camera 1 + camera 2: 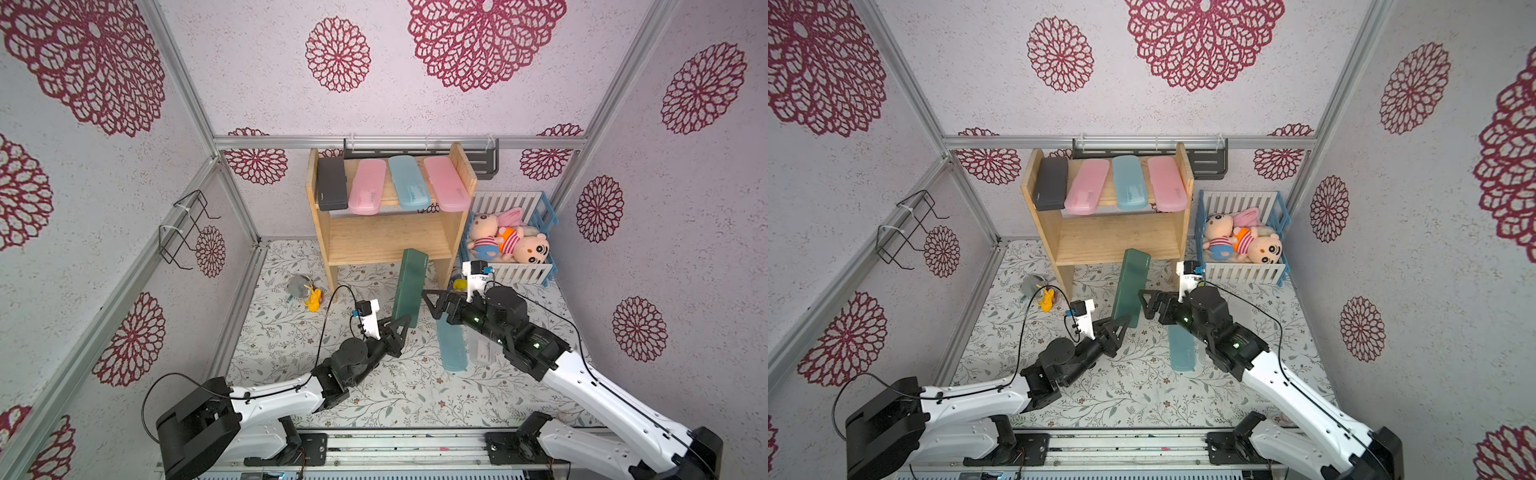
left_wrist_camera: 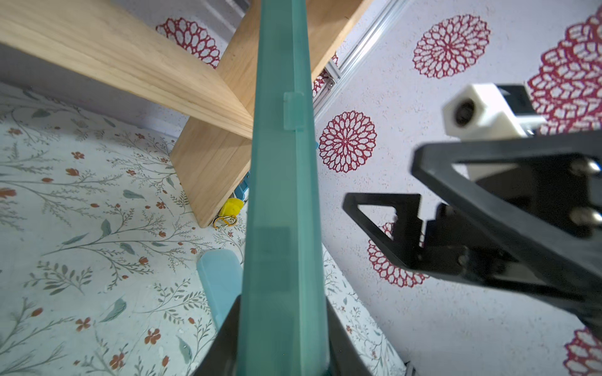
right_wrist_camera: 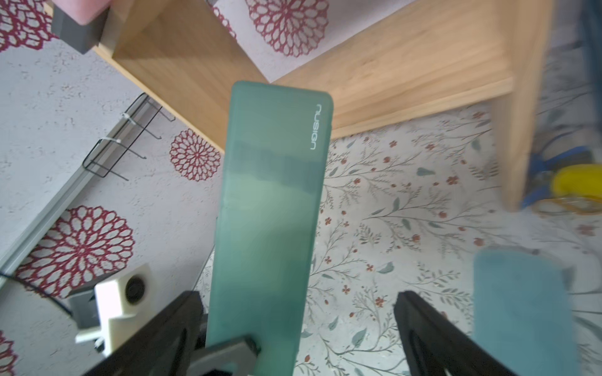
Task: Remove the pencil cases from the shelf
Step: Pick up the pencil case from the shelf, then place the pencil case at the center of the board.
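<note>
Pinching green case, left claw faces spread right claw; shelf holds four cases.

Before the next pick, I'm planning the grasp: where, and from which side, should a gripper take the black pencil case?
Probably the front end of the black pencil case, which juts past the top board of the shelf: come from the front, jaws above and below the flat case. The side panel and the pink pencil case flank it closely, leaving little room across its width.
</note>
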Robot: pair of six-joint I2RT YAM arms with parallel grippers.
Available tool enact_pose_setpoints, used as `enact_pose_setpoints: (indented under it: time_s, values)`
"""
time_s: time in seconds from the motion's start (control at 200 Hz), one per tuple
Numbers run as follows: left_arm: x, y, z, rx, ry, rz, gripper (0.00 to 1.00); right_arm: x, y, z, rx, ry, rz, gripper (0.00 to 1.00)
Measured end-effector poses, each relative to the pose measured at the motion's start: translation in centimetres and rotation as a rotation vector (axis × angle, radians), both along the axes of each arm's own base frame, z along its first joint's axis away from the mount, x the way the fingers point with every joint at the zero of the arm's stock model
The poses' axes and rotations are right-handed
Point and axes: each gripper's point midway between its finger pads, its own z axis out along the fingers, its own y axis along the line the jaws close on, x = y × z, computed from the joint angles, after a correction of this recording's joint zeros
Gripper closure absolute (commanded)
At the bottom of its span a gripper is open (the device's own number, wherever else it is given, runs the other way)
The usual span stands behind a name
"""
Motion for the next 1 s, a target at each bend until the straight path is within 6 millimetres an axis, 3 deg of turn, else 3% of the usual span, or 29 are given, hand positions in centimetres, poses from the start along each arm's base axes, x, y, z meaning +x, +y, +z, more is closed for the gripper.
enact_pose_setpoints:
  time_s: [0.165, 0.385, 0.59, 1.001]
  values:
    - [-1.0, 0.7, 0.8, 0.071, -0.061, 0.048, 1.00, 0.6, 3.5, -0.2, 0.021, 0.028, 0.064, 0.01]
    - [-1.7, 0.9, 0.8, 0.135, -0.095, 0.070, 1.00, -0.5, 7.0, 0.7, 0.044, 0.012, 0.137, 0.01]
    - [-2.1, 1.5, 1.1, 0.145, -0.114, 0.085, 1.00, -0.5, 7.8, 0.8, 0.039, 0.010, 0.139, 0.04]
    - [-2.7, 3.0, 0.7, 0.150, -0.118, 0.099, 1.00, -0.1, 7.6, 1.2, 0.047, 0.009, 0.098, 0.28]
